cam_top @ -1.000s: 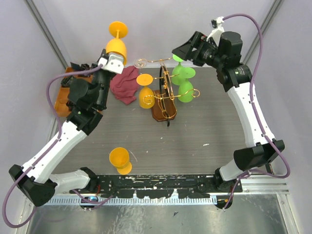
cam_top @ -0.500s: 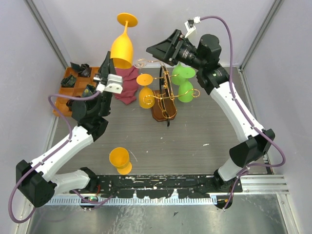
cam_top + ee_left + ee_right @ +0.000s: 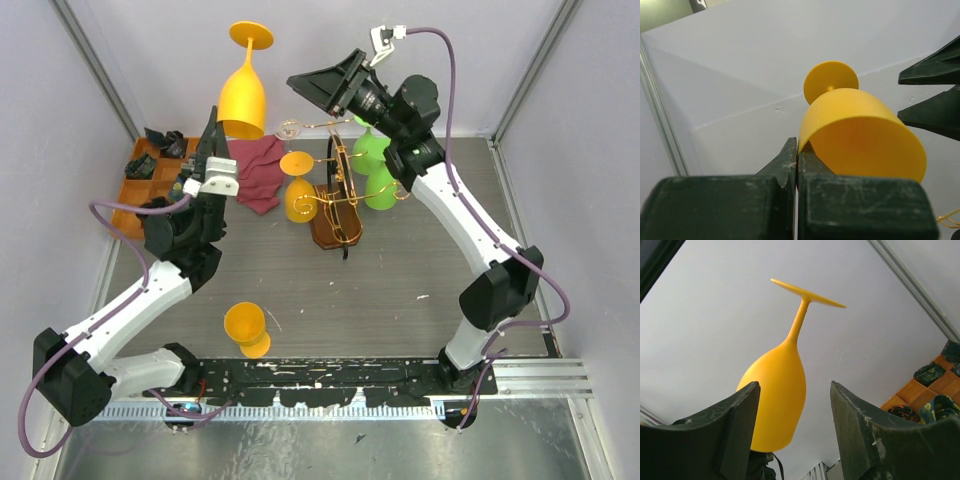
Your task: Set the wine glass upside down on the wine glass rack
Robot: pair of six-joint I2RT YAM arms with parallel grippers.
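My left gripper point(image 3: 212, 128) is shut on the rim of a yellow wine glass point(image 3: 243, 95), held high and upside down with its foot up, left of the rack. In the left wrist view the fingertips point(image 3: 797, 148) pinch the bowl's edge point(image 3: 860, 135). The right gripper point(image 3: 297, 80) is open and points left at the glass, a short gap away. In the right wrist view the glass point(image 3: 777, 400) shows in the gap between the jaws point(image 3: 795, 385), just beyond the fingertips. The gold wire wine glass rack point(image 3: 340, 190) stands on its brown base at the table's back middle.
On the rack hang a yellow glass point(image 3: 300, 195) on its left side and two green glasses point(image 3: 378, 170) on its right. A red cloth point(image 3: 258, 172) lies left of the rack. An orange tray point(image 3: 140, 180) sits far left. Another yellow glass point(image 3: 245, 328) stands near the front.
The left arm has turned the yellow glass somewhat, keeping it high and foot-up. The right gripper has swung left toward the glass, and its jaws have narrowed somewhat.
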